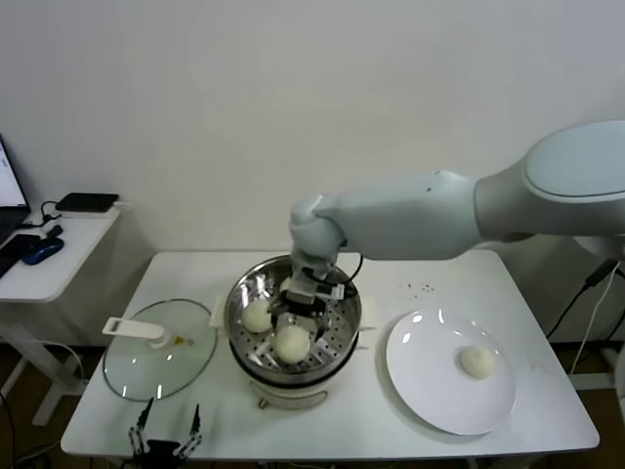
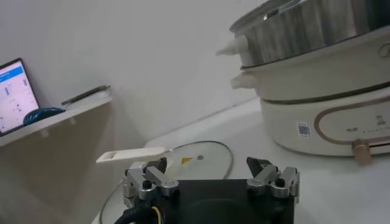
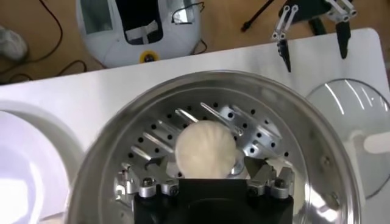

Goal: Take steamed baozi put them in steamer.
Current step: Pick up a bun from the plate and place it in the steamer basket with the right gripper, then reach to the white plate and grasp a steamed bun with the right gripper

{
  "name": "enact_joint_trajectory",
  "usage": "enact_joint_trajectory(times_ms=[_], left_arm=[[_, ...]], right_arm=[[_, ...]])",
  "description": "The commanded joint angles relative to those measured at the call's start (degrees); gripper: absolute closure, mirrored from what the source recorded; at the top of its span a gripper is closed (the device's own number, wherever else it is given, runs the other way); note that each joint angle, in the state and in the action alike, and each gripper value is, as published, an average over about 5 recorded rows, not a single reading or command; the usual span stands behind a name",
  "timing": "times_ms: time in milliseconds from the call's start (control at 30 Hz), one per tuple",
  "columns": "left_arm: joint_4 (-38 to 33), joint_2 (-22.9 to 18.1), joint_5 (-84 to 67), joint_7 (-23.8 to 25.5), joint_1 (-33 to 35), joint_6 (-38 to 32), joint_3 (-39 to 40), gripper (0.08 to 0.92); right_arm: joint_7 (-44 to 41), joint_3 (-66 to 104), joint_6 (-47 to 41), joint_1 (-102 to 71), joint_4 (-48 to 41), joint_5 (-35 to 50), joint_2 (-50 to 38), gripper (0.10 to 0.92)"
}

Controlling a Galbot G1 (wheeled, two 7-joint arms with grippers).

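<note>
The steamer (image 1: 344, 301) is a shiny steel pot with a perforated tray, standing mid-table. Three baozi lie inside it, one (image 1: 256, 316) toward the left, one at the front and one at the back. My right gripper (image 1: 296, 322) reaches down into the pot. In the right wrist view its jaws (image 3: 205, 169) stand open on either side of the front baozi (image 3: 205, 148), which rests on the tray (image 3: 268, 131), with gaps at both fingers. Another baozi (image 1: 477, 361) lies on the white plate (image 1: 430, 386). My left gripper (image 1: 166, 435) waits open at the table's front left edge.
A glass lid (image 1: 156, 357) with a white handle lies flat left of the steamer, just beyond the left gripper (image 2: 210, 173). The steamer sits on a cream electric base (image 2: 329, 115). A side desk (image 1: 49, 264) with a laptop stands far left.
</note>
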Motion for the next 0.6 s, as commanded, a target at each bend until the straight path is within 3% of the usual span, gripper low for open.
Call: enact_joint_trajectory(times_ms=[33, 400, 600], left_arm=[[-0.2, 0.0, 0.1, 0.0, 0.2, 0.0, 0.0, 0.177], [-0.1, -0.2, 0.4, 0.4, -0.3, 0.2, 0.5, 0.177], [0.8, -0.4, 0.6, 0.4, -0.6, 0.2, 0.8, 0.177]], right_arm=[[-8.3, -9.3, -3.9, 13.0, 2.2, 13.3, -9.4, 0.203], [-3.0, -23.9, -24.3, 14.2, 4.8, 10.9, -29.8, 0.203], [-1.9, -24.5, -27.2, 10.3, 5.7, 8.0, -35.5, 0.203]])
